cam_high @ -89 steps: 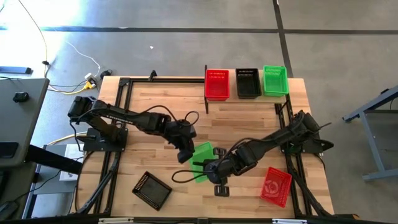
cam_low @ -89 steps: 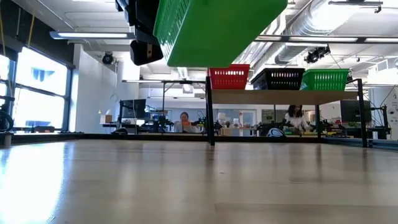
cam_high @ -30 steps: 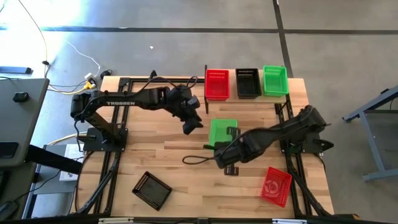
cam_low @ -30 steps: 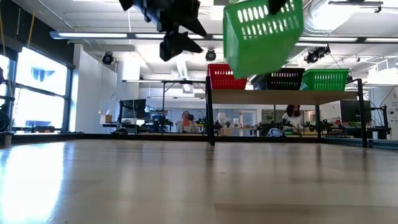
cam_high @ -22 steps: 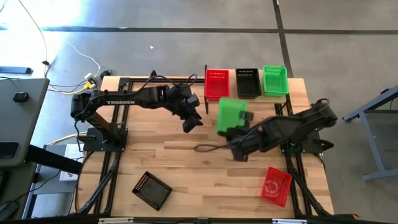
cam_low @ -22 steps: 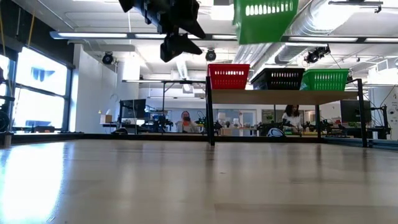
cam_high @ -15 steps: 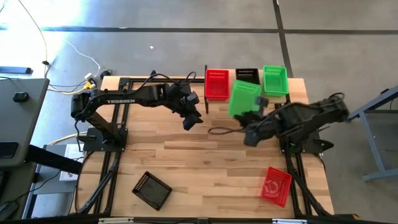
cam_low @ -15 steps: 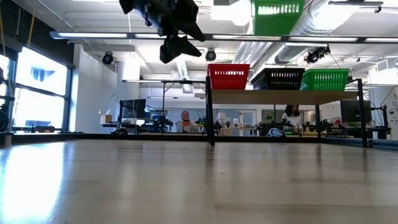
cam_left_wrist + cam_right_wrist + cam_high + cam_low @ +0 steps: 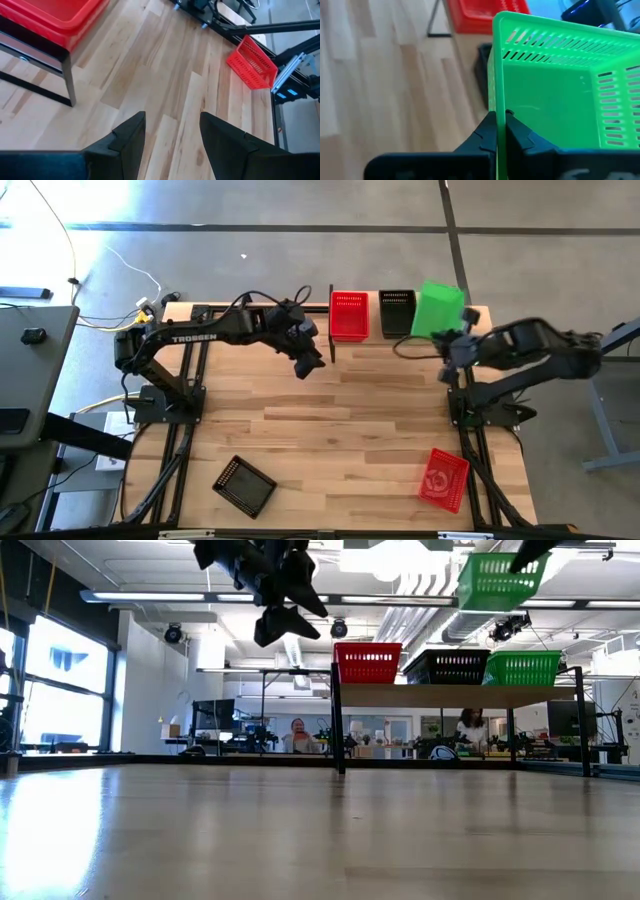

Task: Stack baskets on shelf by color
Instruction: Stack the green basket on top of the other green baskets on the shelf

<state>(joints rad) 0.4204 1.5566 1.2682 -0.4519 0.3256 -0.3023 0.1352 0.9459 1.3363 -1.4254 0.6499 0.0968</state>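
The right end effector (image 9: 499, 131) pinched a green perforated plastic basket (image 9: 437, 310) above the light-wood shelf (image 9: 460, 695); the left end effector (image 9: 170, 132) hovered partly open.

room and floor around the work table

a wood-plank table (image 9: 300, 430) on a black frame (image 9: 190, 380) stands on grey concrete floor (image 9: 250, 260). yellow and white cables (image 9: 110, 305) trail at far left. two seated people (image 9: 297, 732) and ceiling ducts (image 9: 440, 595) show beyond.

probably a robotics lab or workshop: exposed ducts (image 9: 500, 580) overhead, concrete floor (image 9: 300, 250), and people (image 9: 297, 733) at cluttered benches behind the table (image 9: 330, 410).
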